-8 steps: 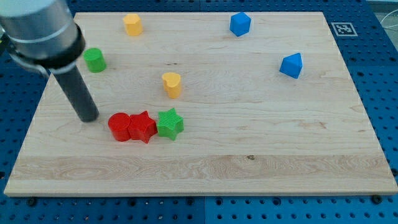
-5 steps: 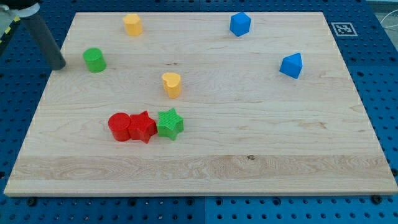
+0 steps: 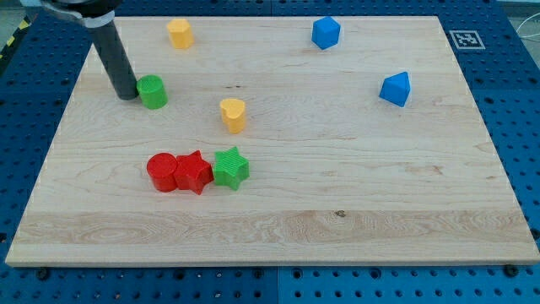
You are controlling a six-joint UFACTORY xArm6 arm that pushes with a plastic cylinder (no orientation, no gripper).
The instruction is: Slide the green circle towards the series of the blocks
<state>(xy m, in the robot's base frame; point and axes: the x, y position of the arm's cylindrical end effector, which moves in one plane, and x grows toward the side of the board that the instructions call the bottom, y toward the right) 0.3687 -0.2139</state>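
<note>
Wooden board (image 3: 354,228) on a blue perforated table (image 3: 523,127) — 8 blocks, 1 rod.

1. Green circle (image 3: 153,91): upper left of the board, well above the row of 3 blocks. My tip (image 3: 127,95) sits against its left side, touching or just beside it; the rod is a plain dark cylinder with nothing to open or close, and it holds nothing.
2. Red circle (image 3: 162,172), red star (image 3: 193,171), green star (image 3: 229,167): 1 row, left to right, each touching the next, lower left of centre.
3. Yellow block (image 3: 233,114), rounded, shape not clear: between the green circle and the row, to the right of the circle and above the row's right end, apart from them.
4. Yellow block (image 3: 180,33), second of this colour: near the top edge, up and right of the green circle.
5. Blue block (image 3: 325,32), faceted: top edge, right of centre.
6. Blue block (image 3: 395,88), faceted: right part of the board.

Markings — 1 black-and-white square tag (image 3: 466,39) at the board's upper right corner; no readable writing.
</note>
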